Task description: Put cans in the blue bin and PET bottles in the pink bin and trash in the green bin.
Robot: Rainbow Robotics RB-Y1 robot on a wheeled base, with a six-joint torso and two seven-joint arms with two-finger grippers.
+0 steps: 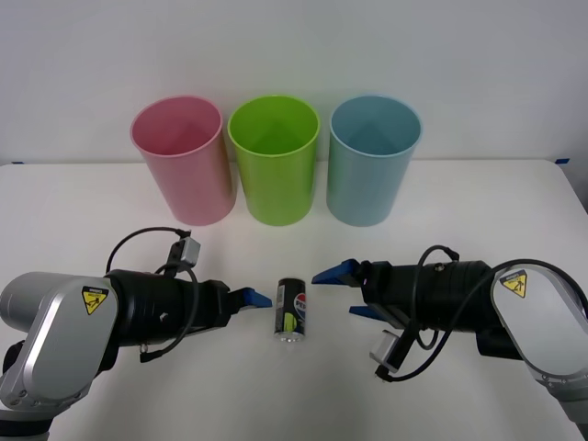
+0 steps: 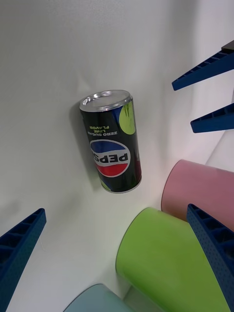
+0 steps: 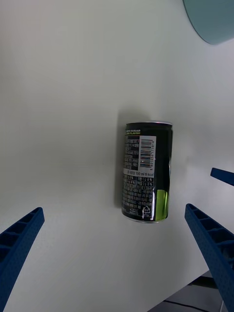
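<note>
Pepsi can (image 1: 291, 310) lay on its side on the white table (image 1: 83, 202), between the left gripper (image 1: 258, 299) and the right gripper (image 1: 340, 292), both spread wide and empty. Behind stood the pink bin (image 1: 184, 165), green bin (image 1: 276, 165) and blue bin (image 1: 372, 165). Being round, the can would likely roll away if one finger nudged it first, and a loose pinch across its slick wall could let it slip.

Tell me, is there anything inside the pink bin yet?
Nothing visible: the pink bin shows bare pink inner wall from the front view. Its very bottom is hidden by the near wall, so that part is uncertain. The can lies on the table between both grippers.
</note>
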